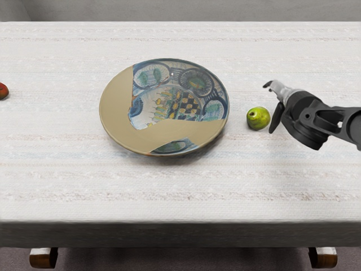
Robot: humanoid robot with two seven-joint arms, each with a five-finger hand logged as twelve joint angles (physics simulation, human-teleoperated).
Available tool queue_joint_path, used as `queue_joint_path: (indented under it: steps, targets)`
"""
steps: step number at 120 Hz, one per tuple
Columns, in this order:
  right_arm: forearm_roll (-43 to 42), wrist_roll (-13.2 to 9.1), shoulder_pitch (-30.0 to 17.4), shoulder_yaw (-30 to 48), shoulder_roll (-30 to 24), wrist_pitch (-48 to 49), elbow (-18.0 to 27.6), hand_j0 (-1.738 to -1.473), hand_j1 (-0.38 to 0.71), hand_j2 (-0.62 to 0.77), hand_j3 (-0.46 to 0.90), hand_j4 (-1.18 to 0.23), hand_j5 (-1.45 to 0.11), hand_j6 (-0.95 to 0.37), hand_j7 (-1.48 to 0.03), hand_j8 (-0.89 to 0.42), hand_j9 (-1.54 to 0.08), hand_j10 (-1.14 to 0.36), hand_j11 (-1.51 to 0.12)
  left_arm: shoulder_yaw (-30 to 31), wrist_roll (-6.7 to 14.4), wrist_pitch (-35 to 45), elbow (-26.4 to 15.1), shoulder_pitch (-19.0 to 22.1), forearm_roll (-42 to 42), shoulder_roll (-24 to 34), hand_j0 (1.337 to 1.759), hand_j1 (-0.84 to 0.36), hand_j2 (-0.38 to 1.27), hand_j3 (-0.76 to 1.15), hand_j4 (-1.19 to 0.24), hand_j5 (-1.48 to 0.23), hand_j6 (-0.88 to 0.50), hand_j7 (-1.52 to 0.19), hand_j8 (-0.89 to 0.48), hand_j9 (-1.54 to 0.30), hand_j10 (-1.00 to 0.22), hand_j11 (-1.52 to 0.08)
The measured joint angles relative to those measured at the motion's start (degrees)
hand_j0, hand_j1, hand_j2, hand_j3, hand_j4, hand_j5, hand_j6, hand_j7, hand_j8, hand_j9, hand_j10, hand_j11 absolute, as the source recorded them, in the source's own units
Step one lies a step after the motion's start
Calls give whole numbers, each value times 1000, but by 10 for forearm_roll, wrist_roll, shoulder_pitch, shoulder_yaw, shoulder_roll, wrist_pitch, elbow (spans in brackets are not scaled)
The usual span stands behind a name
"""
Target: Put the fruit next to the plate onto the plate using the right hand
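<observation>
On the pale, cloth-textured counter (pixel 180 186), seen from the head view, a wide round ceramic plate (pixel 115 110) with a tan glaze and blue-green painted patterns lies a little left of centre. Just beside its right rim, apart from it, sits a small green pear-like fruit (pixel 258 118), resting on the counter and not on the plate. From the right edge comes the dark grey right arm, and its right hand (pixel 289 106) hangs close to the fruit's right side; its fingers (pixel 275 117) are loosely spread and hold nothing, with a narrow gap showing between them and the fruit. Far left, cut by the edge, lies a small red round object (pixel 3 90).
</observation>
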Motion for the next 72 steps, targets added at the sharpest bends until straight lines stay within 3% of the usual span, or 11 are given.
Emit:
queue_joint_path:
  steps: [72]
  targets:
    - [-9, 0, -16, -1, 49, -3, -30, -1658, -68, -45, 0, -237, -306, -239, -306, -238, -306, -237, -306, 0, 0, 0, 0, 0, 0, 0, 1658, 348, 0, 0, -1, -1, -1, -1, -1, -1, -1, -1]
